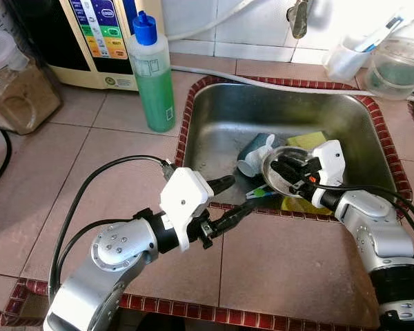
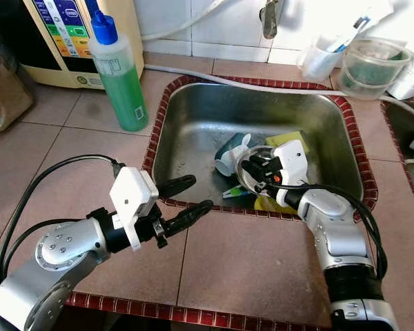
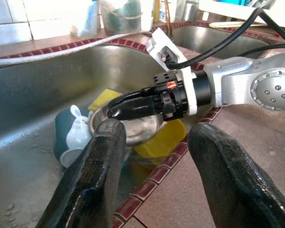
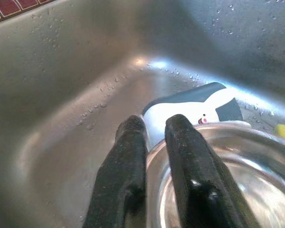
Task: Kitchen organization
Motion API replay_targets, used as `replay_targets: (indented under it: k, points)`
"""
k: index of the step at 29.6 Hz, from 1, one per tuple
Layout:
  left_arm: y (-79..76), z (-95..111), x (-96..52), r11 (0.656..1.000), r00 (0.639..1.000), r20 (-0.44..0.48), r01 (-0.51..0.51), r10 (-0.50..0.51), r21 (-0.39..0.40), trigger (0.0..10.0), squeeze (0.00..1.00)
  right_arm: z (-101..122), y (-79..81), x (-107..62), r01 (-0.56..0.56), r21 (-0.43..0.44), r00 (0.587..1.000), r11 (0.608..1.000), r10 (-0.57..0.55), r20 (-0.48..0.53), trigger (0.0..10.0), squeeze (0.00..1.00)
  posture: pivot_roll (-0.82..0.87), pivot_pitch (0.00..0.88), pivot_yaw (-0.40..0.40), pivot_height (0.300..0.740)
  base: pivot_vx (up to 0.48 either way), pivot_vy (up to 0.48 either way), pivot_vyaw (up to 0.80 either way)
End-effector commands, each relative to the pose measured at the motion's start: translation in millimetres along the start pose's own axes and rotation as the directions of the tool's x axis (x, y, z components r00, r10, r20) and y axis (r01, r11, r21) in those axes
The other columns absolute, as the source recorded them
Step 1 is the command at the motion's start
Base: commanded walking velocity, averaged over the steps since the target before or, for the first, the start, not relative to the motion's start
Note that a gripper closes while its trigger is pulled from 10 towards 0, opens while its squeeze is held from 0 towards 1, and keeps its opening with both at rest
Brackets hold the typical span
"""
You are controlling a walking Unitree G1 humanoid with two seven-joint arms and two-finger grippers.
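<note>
right gripper [image 4: 154, 130]: reaching down into the sink, fingers a little apart over the rim of the steel bowl [image 1: 288, 172]; so it's not holding the bowl yet

steel bowl: sitting tilted in the front part of the sink [image 1: 214, 103], leaning on the other stuff; its rim is touching the teal and white mug [image 1: 254, 155]

mug: lying on its side just beside the bowl, toward the robot's left; yellow sponge [image 1: 307, 140] is poking out behind the bowl

left gripper [image 1: 224, 200]: hovering over the sink's front rim, fingers spread apart and holding nothing; one tip over the basin, the other over the red tile border [image 1: 193, 93]

open room: the sink's back half and left side are looking bare and wet; tiled counter [image 1: 90, 172] in front is wide open

edges: green soap bottle [image 1: 152, 72] is standing upright on the counter just beside the sink's back left corner; clear containers [image 1: 393, 65] are sitting near the back right corner
</note>
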State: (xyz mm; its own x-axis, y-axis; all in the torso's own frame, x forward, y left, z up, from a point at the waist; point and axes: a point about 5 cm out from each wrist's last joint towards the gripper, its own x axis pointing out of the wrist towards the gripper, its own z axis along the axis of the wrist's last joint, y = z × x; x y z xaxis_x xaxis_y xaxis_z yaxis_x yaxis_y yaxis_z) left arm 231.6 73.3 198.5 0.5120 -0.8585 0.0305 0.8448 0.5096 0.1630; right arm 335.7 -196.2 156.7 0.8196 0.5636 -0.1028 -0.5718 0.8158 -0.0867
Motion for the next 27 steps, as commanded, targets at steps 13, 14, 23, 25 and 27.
replay_targets:
  k: [13,14,23,25,27]
  points:
    - [-1.0,-2.3,-0.8,1.0,1.0,-0.005,0.013,-0.013,-0.007,10.0,0.0,-20.9,6.2,-3.7,-0.015,0.043,0.998,0.999,0.018,-0.068,10.0,1.0,-0.07,0.277,0.02,0.703,0.0,0.0,0.0]
    - [-0.9,-2.5,-0.9,1.0,1.0,-0.005,0.012,-0.012,-0.005,10.0,0.0,-20.9,6.1,-3.5,-0.012,0.041,0.998,0.999,0.015,-0.066,10.0,1.0,-0.07,0.27,0.019,0.703,0.0,0.0,0.0]
    - [12.5,-3.9,1.0,0.998,0.998,0.011,-0.061,0.061,-0.015,10.0,0.0,-6.1,-2.4,-3.7,0.098,0.005,0.995,0.995,-0.098,0.025,10.0,0.0,-0.07,0.238,0.008,0.703,0.0,0.0,0.0]
    - [15.5,-3.7,1.1,0.997,0.997,0.015,-0.076,0.076,-0.01,10.0,0.0,-1.8,-3.8,-3.9,0.118,0.003,0.992,0.993,-0.118,0.05,10.0,0.0,-0.08,0.228,0.006,0.703,0.0,0.0,0.0]
    - [20.3,-3.2,1.8,0.995,0.995,0.022,-0.097,0.098,-0.01,10.0,0.0,4.4,-5.6,-4.0,0.149,0.014,0.985,0.989,-0.149,0.084,10.0,0.0,-0.08,0.218,0.003,0.703,0.0,0.0,0.0]
